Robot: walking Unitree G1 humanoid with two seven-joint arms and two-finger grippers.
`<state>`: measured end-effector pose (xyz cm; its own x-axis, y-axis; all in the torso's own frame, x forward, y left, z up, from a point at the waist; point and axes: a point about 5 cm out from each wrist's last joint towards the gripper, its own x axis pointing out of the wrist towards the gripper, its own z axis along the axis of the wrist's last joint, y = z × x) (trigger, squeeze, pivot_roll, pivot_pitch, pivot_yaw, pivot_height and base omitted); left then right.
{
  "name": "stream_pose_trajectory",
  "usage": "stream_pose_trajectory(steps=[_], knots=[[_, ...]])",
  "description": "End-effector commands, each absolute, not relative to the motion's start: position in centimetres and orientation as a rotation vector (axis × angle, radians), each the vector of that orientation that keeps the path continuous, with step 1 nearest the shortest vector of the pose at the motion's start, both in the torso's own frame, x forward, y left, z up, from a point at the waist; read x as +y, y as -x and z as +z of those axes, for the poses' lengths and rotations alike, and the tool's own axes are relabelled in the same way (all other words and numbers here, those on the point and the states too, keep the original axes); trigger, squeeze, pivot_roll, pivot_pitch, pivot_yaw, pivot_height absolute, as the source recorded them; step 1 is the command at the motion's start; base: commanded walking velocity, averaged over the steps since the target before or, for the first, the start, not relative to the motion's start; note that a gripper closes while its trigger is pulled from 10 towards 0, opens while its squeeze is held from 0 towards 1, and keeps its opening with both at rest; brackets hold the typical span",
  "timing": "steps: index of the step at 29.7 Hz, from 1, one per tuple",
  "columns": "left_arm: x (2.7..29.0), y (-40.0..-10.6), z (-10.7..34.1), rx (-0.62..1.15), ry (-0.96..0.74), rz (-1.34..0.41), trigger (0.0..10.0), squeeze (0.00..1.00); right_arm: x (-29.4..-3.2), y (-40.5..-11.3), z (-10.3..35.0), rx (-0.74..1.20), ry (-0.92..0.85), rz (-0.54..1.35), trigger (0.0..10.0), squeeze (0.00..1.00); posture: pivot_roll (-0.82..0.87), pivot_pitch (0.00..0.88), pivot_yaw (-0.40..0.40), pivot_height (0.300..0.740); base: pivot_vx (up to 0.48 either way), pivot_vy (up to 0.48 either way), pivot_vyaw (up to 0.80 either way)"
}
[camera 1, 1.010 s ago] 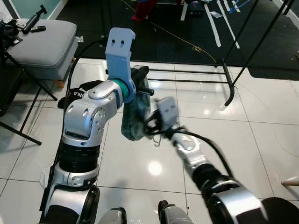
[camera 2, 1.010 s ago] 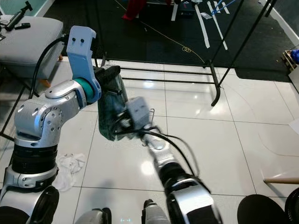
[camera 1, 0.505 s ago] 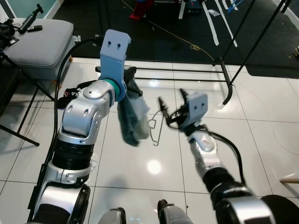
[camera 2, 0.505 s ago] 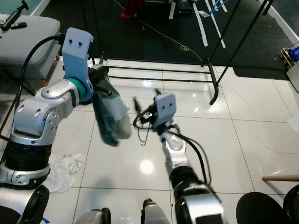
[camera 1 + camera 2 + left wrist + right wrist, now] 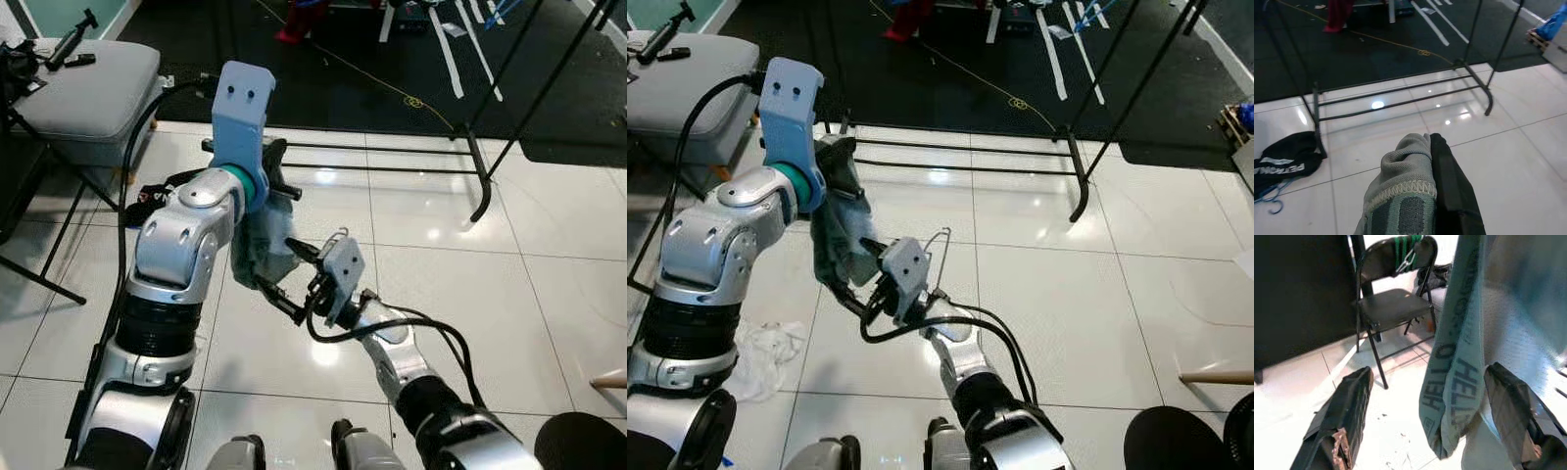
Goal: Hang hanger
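My right claw (image 5: 287, 276) has swung back in, fingers spread around the garment (image 5: 257, 257) my left claw (image 5: 844, 157) grips; hanger (image 5: 939, 257) not hung yet.

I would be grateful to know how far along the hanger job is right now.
Done: the grey-green knitted garment is off the floor, clamped in the left gripper. In hand: the right gripper, fingers open, reaches at the cloth's lower edge, a thin wire hanger hook by its wrist. Left: hanging it on the black metal rack beyond.
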<state>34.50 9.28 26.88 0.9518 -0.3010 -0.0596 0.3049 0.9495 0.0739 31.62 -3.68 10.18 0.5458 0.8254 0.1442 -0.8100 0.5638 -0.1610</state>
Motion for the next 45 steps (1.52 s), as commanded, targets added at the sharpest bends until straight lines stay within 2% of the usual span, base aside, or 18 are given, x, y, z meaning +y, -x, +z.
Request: stream_pose_trajectory(steps=[1, 8, 9, 10, 11, 15, 21, 38, 39, 40, 45], knots=[[8.9, -34.3, 27.3, 0.031, -0.078, -0.326, 0.0, 0.00, -3.6, -31.4, 9.5, -0.176, 0.101, 0.983, 10.0, 1.00, 0.04, 0.104, 0.023, 0.740, 0.000, 0.000, 0.00], [8.7, -34.2, 27.5, 0.019, -0.067, -0.339, 0.0, 0.00, -3.2, -32.1, 9.8, -0.143, 0.130, 0.966, 10.0, 1.00, 0.06, 0.095, 0.015, 0.740, 0.000, 0.000, 0.00], [8.7, -34.2, 27.5, 0.017, -0.066, -0.341, 0.0, 0.00, -3.2, -32.2, 9.9, -0.147, 0.137, 0.957, 10.0, 0.86, 0.06, 0.093, 0.013, 0.740, 0.000, 0.000, 0.00], [8.7, -34.1, 27.5, 0.016, -0.066, -0.342, 0.0, 0.00, -3.2, -32.3, 10.0, -0.149, 0.142, 0.952, 10.0, 0.86, 0.06, 0.093, 0.013, 0.740, 0.000, 0.000, 0.00], [8.7, -34.1, 27.6, 0.013, -0.062, -0.347, 0.0, 0.00, -3.2, -32.5, 10.3, -0.162, 0.160, 0.933, 10.0, 0.00, 0.06, 0.094, 0.012, 0.740, 0.000, 0.000, 0.00], [8.6, -34.0, 27.7, 0.011, -0.058, -0.352, 0.0, 0.00, -3.2, -32.8, 10.6, -0.176, 0.181, 0.910, 10.0, 0.00, 0.06, 0.093, 0.011, 0.740, 0.000, 0.000, 0.00], [8.4, -33.9, 27.8, 0.005, -0.045, -0.367, 0.0, 0.00, -4.2, -33.9, 11.5, -0.224, 0.263, 0.766, 10.0, 0.00, 0.06, 0.101, 0.008, 0.740, 0.000, 0.000, 0.00], [8.3, -33.9, 27.9, 0.005, -0.042, -0.379, 0.0, 0.00, -5.3, -34.4, 11.5, -0.199, 0.211, 0.689, 10.0, 0.00, 0.06, 0.106, 0.013, 0.740, 0.000, 0.000, 0.00], [8.3, -33.9, 27.9, 0.005, -0.041, -0.382, 0.0, 0.00, -5.4, -34.5, 11.5, -0.199, 0.201, 0.675, 4.7, 0.00, 0.06, 0.108, 0.012, 0.740, 0.000, 0.000, 0.00], [8.3, -33.9, 27.9, 0.005, -0.040, -0.384, 0.0, 0.00, -5.5, -34.6, 11.6, -0.198, 0.191, 0.666, 0.0, 0.00, 0.06, 0.108, 0.012, 0.740, 0.000, 0.000, 0.00], [8.3, -33.8, 27.9, 0.005, -0.038, -0.387, 0.0, 0.00, -5.7, -34.7, 11.6, -0.191, 0.174, 0.658, 0.0, 0.00, 0.06, 0.110, 0.009, 0.740, 0.000, 0.000, 0.00]])
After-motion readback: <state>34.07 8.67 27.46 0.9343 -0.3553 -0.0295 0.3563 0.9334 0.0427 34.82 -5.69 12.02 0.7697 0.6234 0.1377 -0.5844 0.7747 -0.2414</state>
